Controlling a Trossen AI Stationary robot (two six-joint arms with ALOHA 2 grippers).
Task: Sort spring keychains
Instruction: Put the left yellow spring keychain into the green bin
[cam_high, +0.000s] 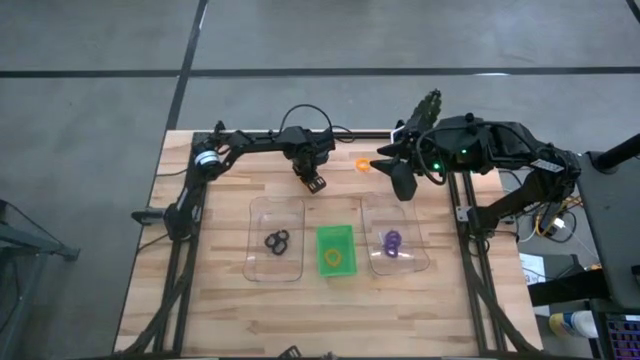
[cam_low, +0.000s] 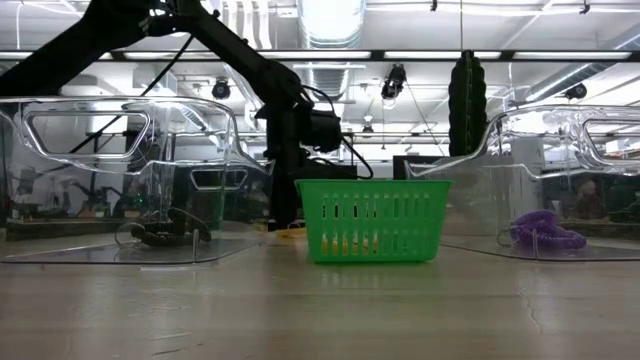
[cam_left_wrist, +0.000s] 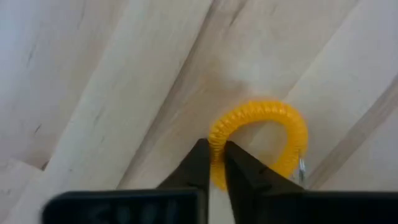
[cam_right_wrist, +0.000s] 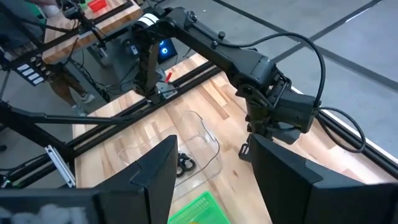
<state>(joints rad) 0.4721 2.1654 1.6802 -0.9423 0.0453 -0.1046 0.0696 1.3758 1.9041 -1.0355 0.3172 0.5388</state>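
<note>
pinching orange keychain (cam_left_wrist: 261, 140) w/ left gripper (cam_left_wrist: 214, 163) (right gripper (cam_right_wrist: 211, 171) open).

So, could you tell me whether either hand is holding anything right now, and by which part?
The left hand pinches an orange spring keychain by one side of its coil; the right hand is open and empty.

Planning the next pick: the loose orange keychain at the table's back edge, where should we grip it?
Come straight down. The orange keychain lies flat, an open loop: put one finger inside and one outside, pinching the arc nearest the open right pincer.
</note>
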